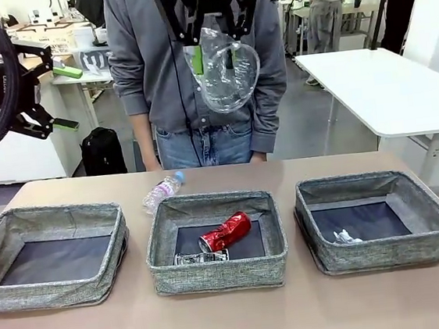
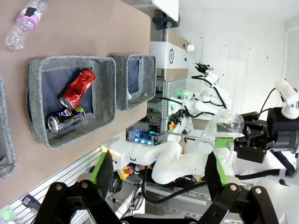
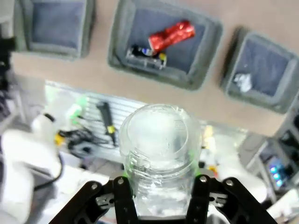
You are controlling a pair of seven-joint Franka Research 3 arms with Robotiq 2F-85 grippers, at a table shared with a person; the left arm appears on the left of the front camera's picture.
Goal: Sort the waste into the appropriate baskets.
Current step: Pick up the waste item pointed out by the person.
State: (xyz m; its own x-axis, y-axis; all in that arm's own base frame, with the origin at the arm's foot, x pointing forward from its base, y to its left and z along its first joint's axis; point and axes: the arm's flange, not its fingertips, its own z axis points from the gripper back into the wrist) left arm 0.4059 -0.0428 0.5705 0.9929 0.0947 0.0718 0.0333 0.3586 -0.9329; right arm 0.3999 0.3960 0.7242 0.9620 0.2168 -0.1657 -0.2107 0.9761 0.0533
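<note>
Three soft-sided grey fabric baskets are sitting in a row on the tan desk point(image 1: 236, 320). The left basket point(image 1: 60, 291) is lying bare. The middle basket point(image 1: 215, 275) is carrying two cans, a crushed red can point(image 1: 226, 231) and a flattened dark printed can point(image 1: 200, 257). The right basket point(image 1: 386, 253) is holding one crumpled white paper wad point(image 1: 346, 237). One clear blue-capped plastic bottle point(image 1: 162, 191) is lying on its side on the desk, just behind the middle basket's far left corner.

The right pincer point(image 1: 213, 63) is pinching the one clear plastic cup point(image 1: 233, 80) high over the middle basket, with the cup's long axis running along the fingers, down toward the desk. Plastic is probably heading for the bare basket, which is lying below and to the robot's left of the cup. The left pincer point(image 1: 57, 99) is hanging spread wide and gripping nothing, high at the desk's left side, on the nearer arm to the bottle.
</note>
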